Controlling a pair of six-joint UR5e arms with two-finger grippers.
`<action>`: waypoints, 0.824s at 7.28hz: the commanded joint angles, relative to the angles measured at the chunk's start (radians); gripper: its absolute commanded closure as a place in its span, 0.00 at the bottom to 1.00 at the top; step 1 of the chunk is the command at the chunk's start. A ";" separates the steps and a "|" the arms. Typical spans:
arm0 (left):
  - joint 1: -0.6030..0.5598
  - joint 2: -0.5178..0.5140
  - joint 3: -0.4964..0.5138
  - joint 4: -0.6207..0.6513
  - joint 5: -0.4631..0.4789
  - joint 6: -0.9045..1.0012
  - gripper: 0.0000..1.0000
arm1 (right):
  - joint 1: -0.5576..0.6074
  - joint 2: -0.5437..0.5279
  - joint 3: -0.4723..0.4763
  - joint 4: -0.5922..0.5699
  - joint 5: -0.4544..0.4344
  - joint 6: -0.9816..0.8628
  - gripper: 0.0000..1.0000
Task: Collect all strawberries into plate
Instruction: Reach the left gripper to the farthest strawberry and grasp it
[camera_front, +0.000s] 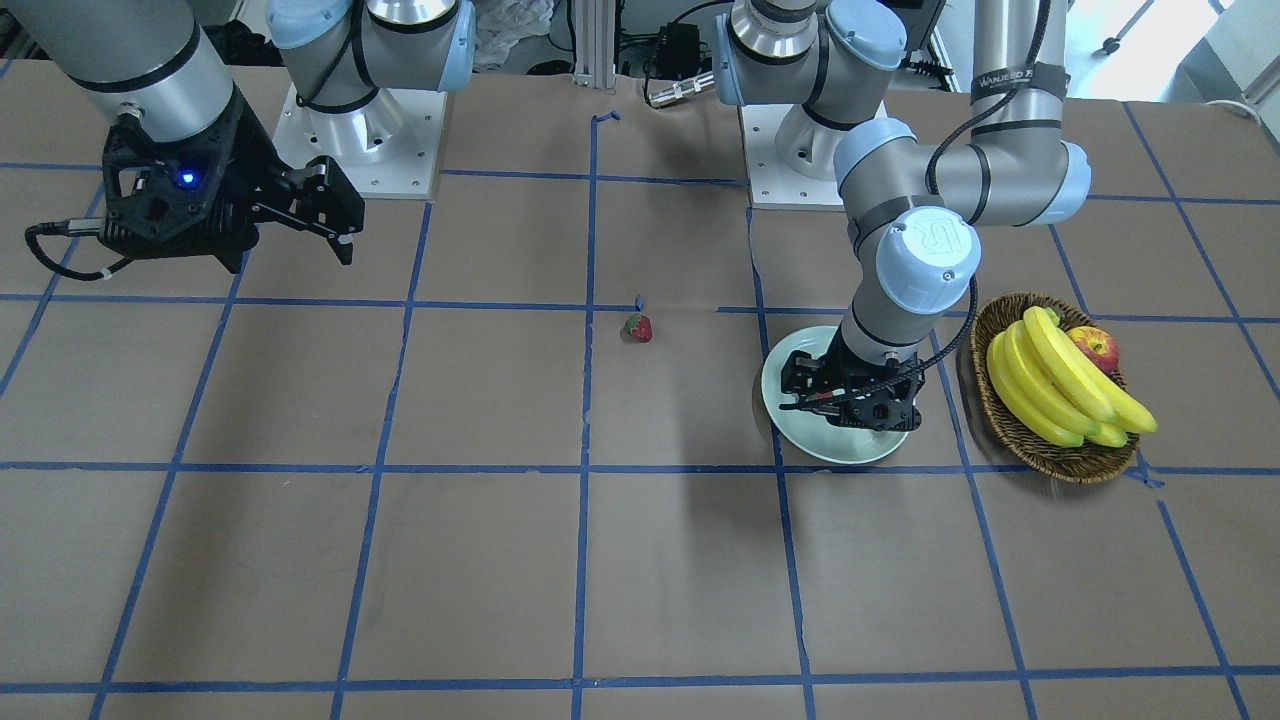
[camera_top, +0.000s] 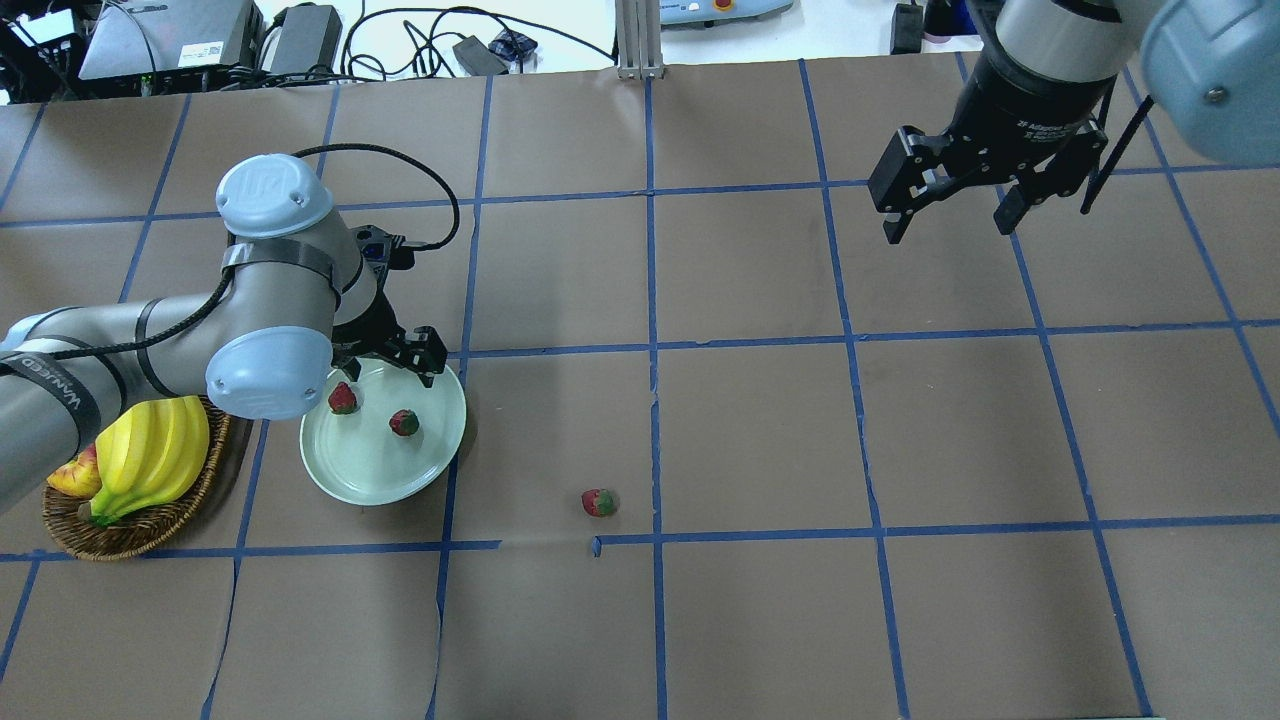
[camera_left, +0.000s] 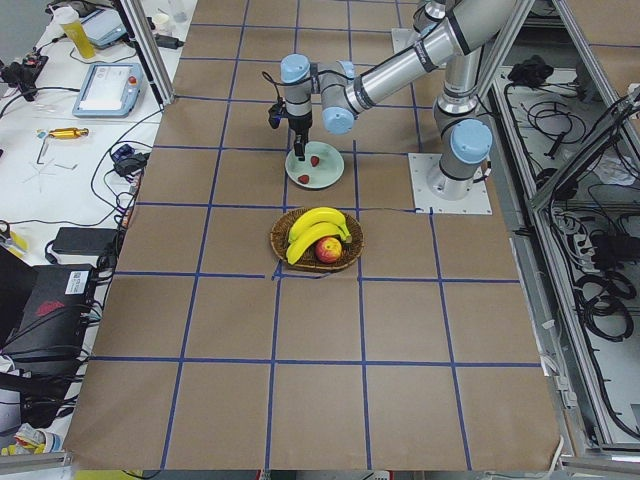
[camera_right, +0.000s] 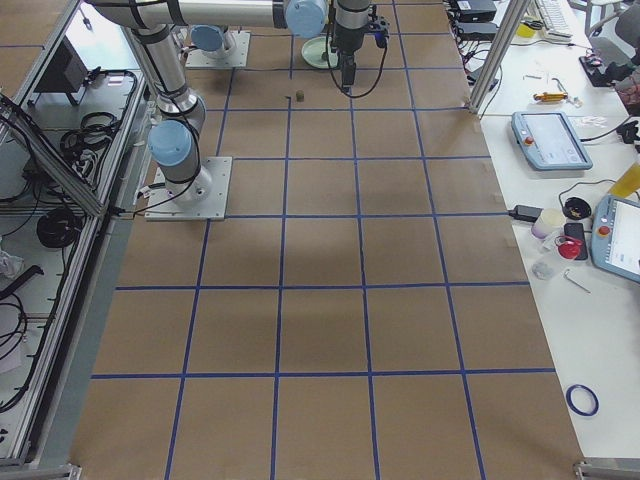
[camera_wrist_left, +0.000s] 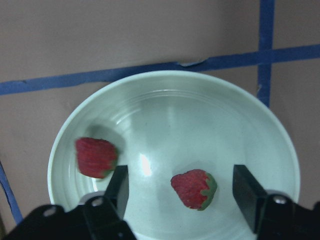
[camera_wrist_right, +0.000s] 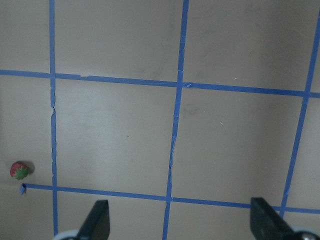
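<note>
- The loose strawberry (camera_top: 598, 502) lies on the table at lower centre of the overhead view. If you approach hard, it may roll.
- The plate (camera_top: 372, 482), lower left, holds two strawberries (camera_top: 404, 422). The left gripper (camera_wrist_left: 181, 171) hangs spread over them, so you risk clipping one.
- The right gripper (camera_top: 948, 228), upper right, is spread and empty.

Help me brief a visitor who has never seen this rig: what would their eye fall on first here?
The left end effector hangs open over a pale plate holding two strawberries. A lone strawberry lies on the brown paper near the table's middle. Bright yellow bananas fill a basket beside the plate.
</note>
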 joint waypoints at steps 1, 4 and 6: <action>-0.152 -0.004 0.004 0.059 -0.020 -0.256 0.00 | 0.000 0.000 0.000 0.000 0.000 0.001 0.00; -0.364 -0.028 -0.002 0.099 -0.011 -0.515 0.00 | 0.000 0.000 0.002 0.000 0.001 0.001 0.00; -0.471 -0.042 -0.060 0.161 -0.008 -0.580 0.00 | 0.006 0.000 0.002 0.000 0.001 0.001 0.00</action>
